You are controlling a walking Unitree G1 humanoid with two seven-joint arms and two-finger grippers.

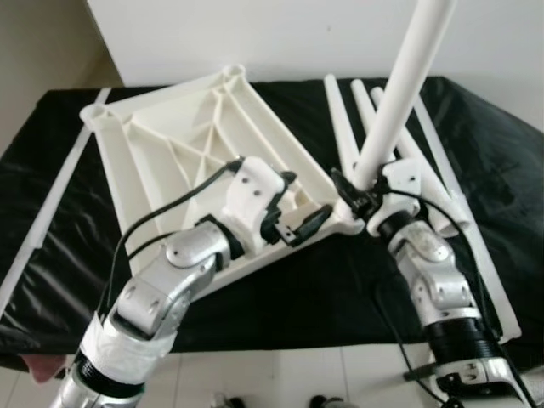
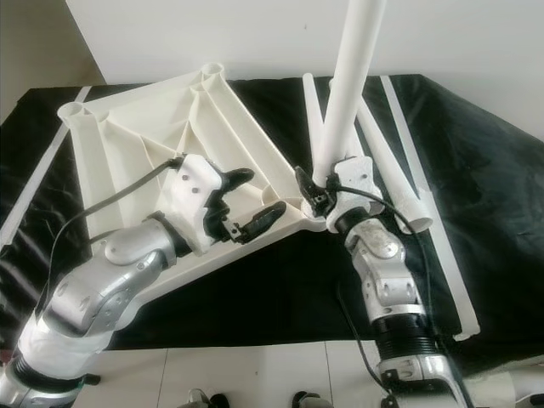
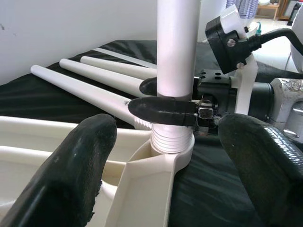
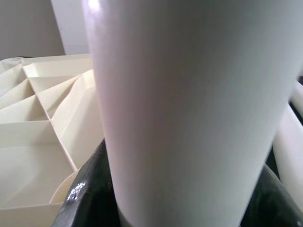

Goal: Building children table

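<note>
1. Across the black-draped surface (image 1: 280,297), the upturned tabletop (image 1: 178,144) lies left; three spare legs (image 1: 348,127) lie right, beside the right pincer (image 1: 357,197).
2. Left wrist view: right pincer holds the upright leg (image 3: 176,52) seated in the corner socket (image 3: 170,149).
3. Left pincer (image 2: 246,204) hovers wide over the tabletop's ribs.

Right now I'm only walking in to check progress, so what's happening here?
The robot is fitting a leg to an upside-down white tabletop on a black cloth. The right gripper is shut on an upright leg, whose threaded end sits in the corner socket. The left gripper hovers open over the tabletop beside it. Three spare legs lie behind.
</note>
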